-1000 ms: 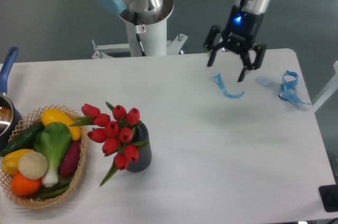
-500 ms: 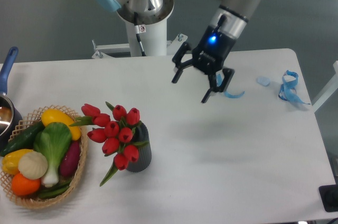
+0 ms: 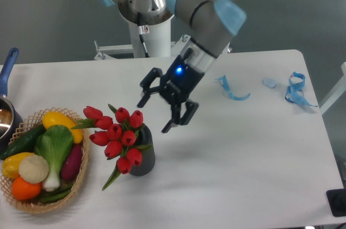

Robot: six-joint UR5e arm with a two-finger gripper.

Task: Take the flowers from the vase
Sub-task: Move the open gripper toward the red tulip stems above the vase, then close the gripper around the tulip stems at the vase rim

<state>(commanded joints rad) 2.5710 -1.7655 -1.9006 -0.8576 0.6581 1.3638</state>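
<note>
The gripper [image 3: 155, 113] hangs over the white table [image 3: 243, 153] with its two black fingers spread wide apart and nothing between them, tilted down and to the left. A small blue light glows on the wrist just behind it. Its fingertips sit just to the right of and slightly above the flowers [image 3: 116, 134], close to the topmost buds but not touching them as far as I can see.

The flowers are a bunch of red tulip buds with green stems and leaves, standing in the vase [image 3: 143, 159], which is dark grey, ribbed and upright on the table. One long leaf droops down the vase's left side (it reaches almost to the tabletop).

Just left of the vase is a wicker basket [image 3: 75, 186] filled with vegetables [image 3: 48, 153]: green, yellow, orange, purple and a pale bulb. At the far left edge a pot with a blue handle [image 3: 8, 64] is partly cut off. Well away on the right side of the table lie strips of blue ribbon [image 3: 294, 91]
</note>
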